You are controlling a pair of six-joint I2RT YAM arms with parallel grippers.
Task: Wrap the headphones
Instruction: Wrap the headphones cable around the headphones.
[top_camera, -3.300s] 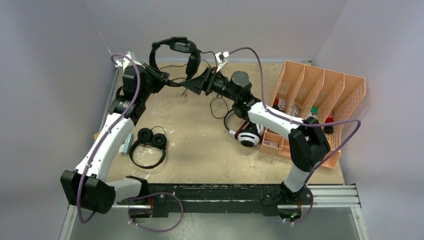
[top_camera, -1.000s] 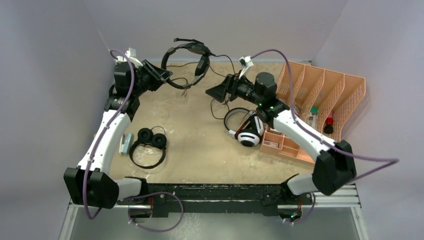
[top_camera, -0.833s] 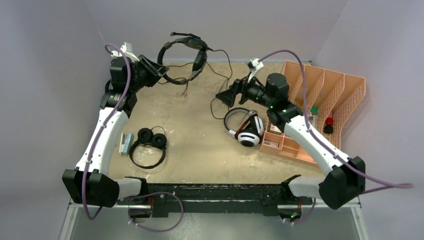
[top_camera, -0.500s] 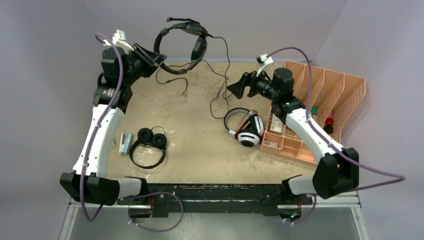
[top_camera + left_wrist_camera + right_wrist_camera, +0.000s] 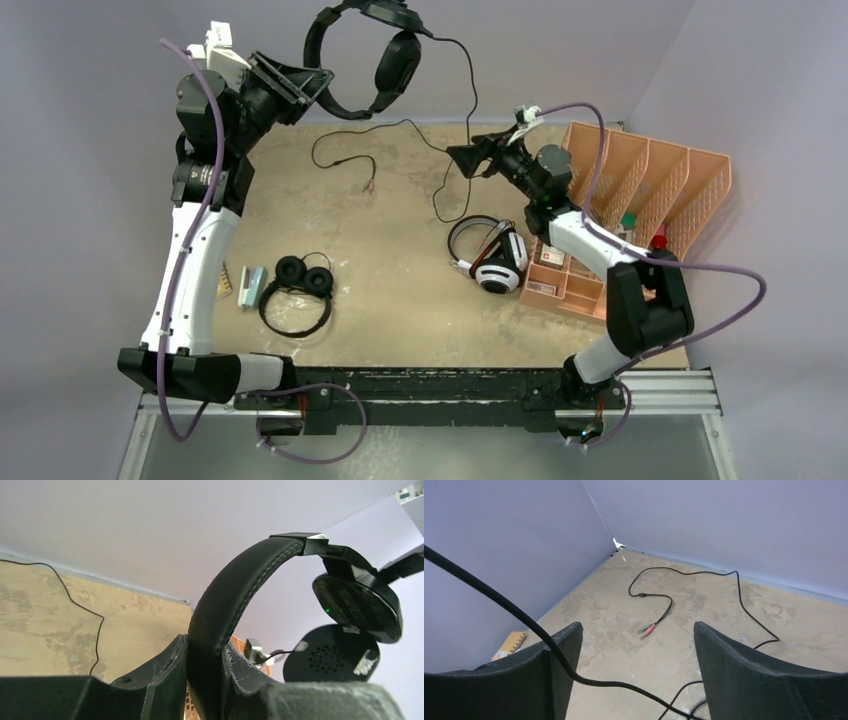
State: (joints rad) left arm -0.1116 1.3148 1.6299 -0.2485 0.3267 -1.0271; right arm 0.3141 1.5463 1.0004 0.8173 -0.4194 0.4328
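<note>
Lifting with my left hand (image 5: pixel 305 88), clamped on the headband of the larger black headphones (image 5: pixel 397 60), I've raised them well above the worktop (image 5: pixel 400 300). Their cable (image 5: pixel 476 100) now hangs into my right hand (image 5: pixel 468 158), fingers apart, so I judge gathering can begin.

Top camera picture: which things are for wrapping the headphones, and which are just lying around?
For the job: large black headphones, held in the left gripper; white-and-black headphones; small black headphones.
Just lying about: orange file rack; small orange tray; little grey gadget; yellow scrap.
</note>
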